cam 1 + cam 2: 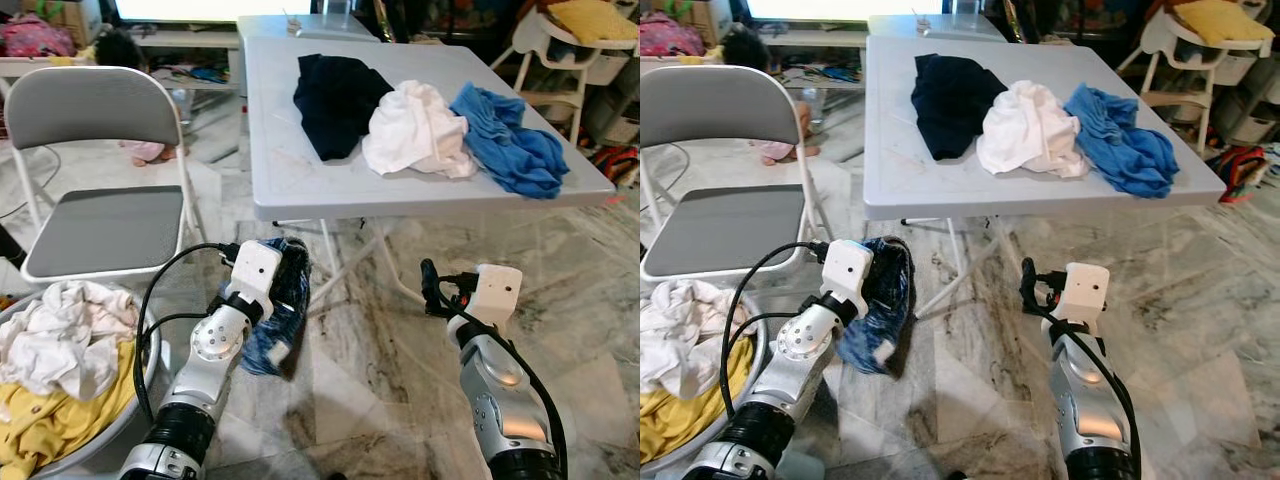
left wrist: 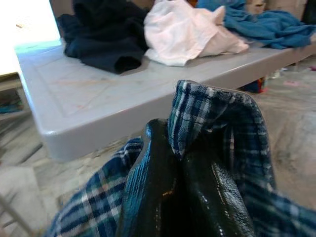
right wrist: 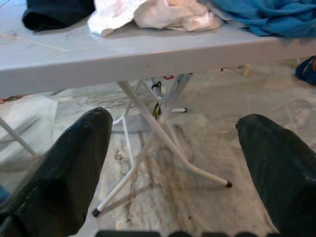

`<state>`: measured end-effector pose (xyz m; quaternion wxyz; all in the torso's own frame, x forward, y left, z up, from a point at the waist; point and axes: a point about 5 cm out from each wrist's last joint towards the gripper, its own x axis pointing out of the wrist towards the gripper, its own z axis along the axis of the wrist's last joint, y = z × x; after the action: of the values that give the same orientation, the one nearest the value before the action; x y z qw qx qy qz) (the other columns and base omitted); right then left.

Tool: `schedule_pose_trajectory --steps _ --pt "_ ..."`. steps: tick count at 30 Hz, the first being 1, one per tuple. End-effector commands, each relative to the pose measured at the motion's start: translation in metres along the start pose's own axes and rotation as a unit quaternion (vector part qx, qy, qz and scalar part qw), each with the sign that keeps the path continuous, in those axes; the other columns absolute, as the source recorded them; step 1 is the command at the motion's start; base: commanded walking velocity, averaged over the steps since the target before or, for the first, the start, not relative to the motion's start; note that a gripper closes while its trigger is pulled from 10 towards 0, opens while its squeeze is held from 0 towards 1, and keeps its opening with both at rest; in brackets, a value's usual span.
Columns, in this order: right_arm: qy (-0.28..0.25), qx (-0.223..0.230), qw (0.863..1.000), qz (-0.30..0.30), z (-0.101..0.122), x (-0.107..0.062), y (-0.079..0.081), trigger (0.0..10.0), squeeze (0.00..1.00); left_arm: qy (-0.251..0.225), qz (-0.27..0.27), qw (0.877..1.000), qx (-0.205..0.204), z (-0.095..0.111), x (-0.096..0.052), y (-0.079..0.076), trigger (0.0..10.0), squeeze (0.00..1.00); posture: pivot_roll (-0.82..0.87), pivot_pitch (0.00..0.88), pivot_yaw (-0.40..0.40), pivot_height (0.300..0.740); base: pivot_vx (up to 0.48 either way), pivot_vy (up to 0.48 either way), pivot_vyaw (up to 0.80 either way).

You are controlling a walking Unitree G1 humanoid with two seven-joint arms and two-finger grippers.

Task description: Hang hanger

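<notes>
Left gripper (image 1: 290, 285) clenched the plaid shirt (image 1: 277, 318) at lower centre of frame (no hanger visible), below the desk (image 1: 300, 180) edge; right gripper (image 3: 173, 163) hovered released, nearby.

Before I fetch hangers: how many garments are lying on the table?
3, in a row on the table: a black garment toward the robot's left, a white garment in the middle, a blue garment toward its right. Others could be hidden beneath them.
</notes>
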<state>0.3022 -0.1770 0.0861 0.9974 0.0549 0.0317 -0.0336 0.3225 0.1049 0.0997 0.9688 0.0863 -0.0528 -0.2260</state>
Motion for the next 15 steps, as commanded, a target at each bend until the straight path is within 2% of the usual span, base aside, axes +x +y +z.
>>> schedule_pose_trajectory --steps 1,15 --pt "-0.006 -0.005 1.0 -0.002 0.005 0.0 -0.002 10.0 0.0 0.0 -0.018 1.0 0.001 0.001 0.001 -0.008 10.0 0.0 0.0 0.12 -0.072 0.74 0.0 0.0 -0.8" --pt "-0.002 -0.006 1.0 0.002 0.004 0.0 0.001 10.0 0.0 0.006 -0.063 0.998 -0.004 -0.004 -0.003 -0.027 10.0 0.0 0.0 0.125 -0.074 0.74 0.243 0.0 -0.8"
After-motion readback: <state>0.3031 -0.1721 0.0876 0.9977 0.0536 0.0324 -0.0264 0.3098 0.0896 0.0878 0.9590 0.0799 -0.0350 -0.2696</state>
